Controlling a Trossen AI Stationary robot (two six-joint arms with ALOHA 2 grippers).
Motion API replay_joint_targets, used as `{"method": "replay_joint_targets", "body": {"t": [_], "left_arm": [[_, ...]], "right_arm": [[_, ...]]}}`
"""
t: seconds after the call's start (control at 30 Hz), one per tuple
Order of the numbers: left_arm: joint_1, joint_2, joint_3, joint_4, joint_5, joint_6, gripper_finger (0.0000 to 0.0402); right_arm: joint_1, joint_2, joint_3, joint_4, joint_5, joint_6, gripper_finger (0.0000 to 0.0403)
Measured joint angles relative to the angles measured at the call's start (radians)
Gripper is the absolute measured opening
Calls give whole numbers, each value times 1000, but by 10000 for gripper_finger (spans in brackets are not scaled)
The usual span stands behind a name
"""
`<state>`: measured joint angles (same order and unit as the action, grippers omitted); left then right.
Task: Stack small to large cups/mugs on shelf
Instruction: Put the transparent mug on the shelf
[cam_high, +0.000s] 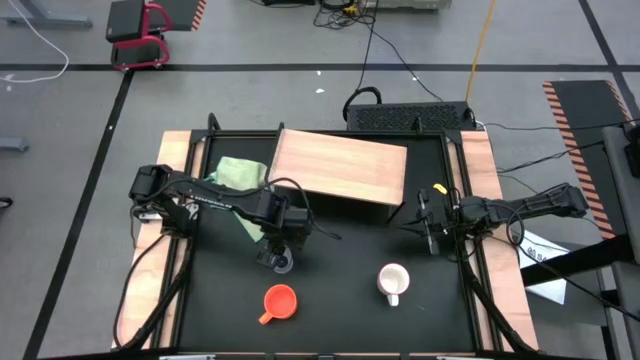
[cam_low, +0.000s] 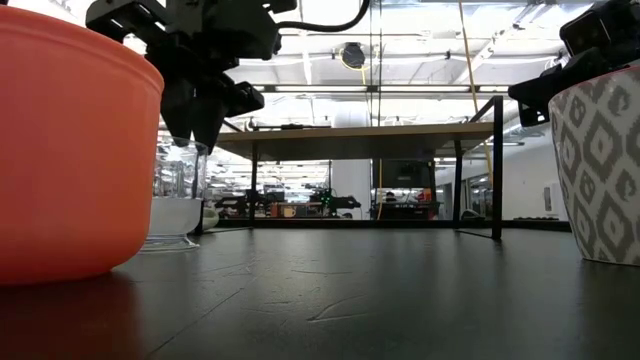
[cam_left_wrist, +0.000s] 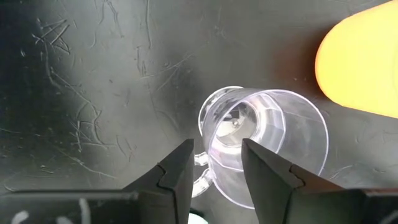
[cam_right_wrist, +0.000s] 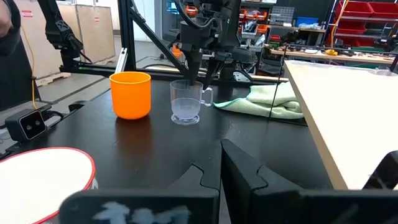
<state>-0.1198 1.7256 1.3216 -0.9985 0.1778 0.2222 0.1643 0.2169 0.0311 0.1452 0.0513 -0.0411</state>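
Left gripper (cam_left_wrist: 214, 171) — fingers apart — straddles the clear glass cup's (cam_left_wrist: 264, 143) rim.

Three drinking vessels stand on the black table (cam_high: 340, 300): one clear glass cup (cam_high: 283, 262), one orange mug (cam_high: 279, 302) and one white mug (cam_high: 394, 282). One wooden shelf (cam_high: 340, 166) sits at the far side of the table. One light green cloth (cam_high: 238, 172) lies beside the shelf. Two dark robot arms reach in, one from each side, each ending in one gripper: the left gripper (cam_high: 284, 243) and the right gripper (cam_high: 426, 222), two in all. Each gripper has two fingers (cam_left_wrist: 175, 177). The table has two pale wooden side strips (cam_high: 178, 150), one along each side.
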Motion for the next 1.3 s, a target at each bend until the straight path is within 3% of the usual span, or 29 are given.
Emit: {"method": "replay_joint_targets", "body": {"t": [0.67, 1.3], "left_arm": [[1, 0, -3, 8, 44, -23, 136], [1, 9, -4, 6, -25, -24, 136]], "right_arm": [[0, 0, 0, 0, 0, 2, 0], [0, 0, 0, 0, 0, 2, 0]]}}
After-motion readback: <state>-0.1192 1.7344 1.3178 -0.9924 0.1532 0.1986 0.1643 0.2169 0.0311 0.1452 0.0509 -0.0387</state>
